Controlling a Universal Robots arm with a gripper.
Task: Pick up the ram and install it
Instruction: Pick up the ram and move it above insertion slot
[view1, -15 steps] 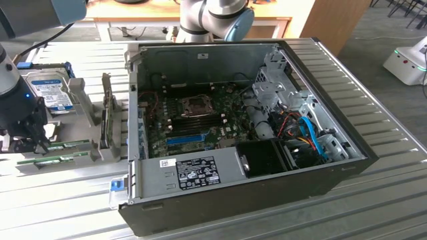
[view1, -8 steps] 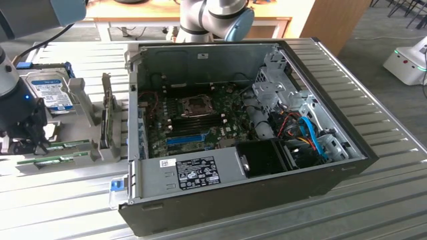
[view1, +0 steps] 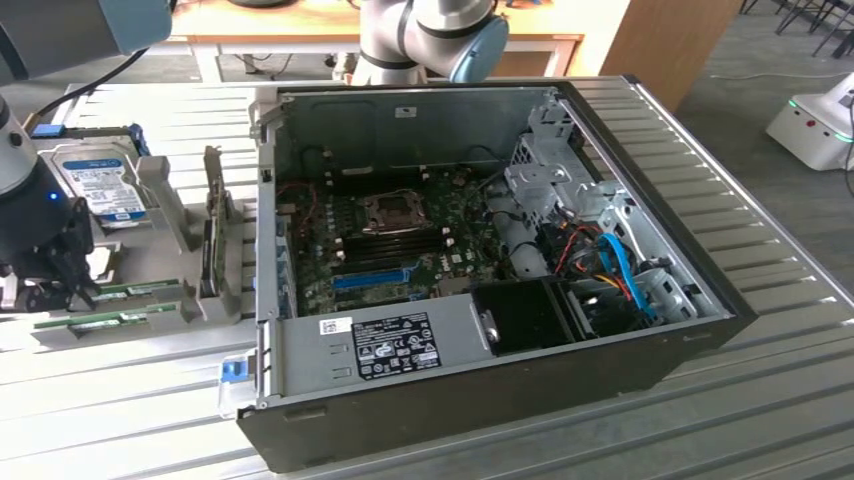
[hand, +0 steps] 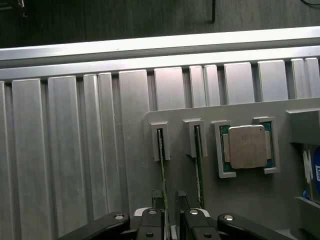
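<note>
Two green ram sticks stand on edge in the slots of a grey holder (hand: 240, 200). In the wrist view my gripper (hand: 169, 196) is open and low over the holder. One ram (hand: 161, 160) runs between its two black fingers without being clamped, and the other ram (hand: 198, 160) lies just outside them. In the exterior view the gripper (view1: 47, 285) hangs at the exterior view's left, over the ends of the ram sticks (view1: 127, 291). The open computer case (view1: 694, 330) sits mid-table with its motherboard (view1: 400, 235) exposed.
A processor chip (hand: 245, 147) rests in a pocket of the holder beside the rams. A silver hard drive (view1: 100, 185) with a blue label stands in the holder behind the gripper. The slatted metal table (view1: 120, 420) carries everything. A white machine (view1: 814, 125) stands on the floor at the exterior view's right.
</note>
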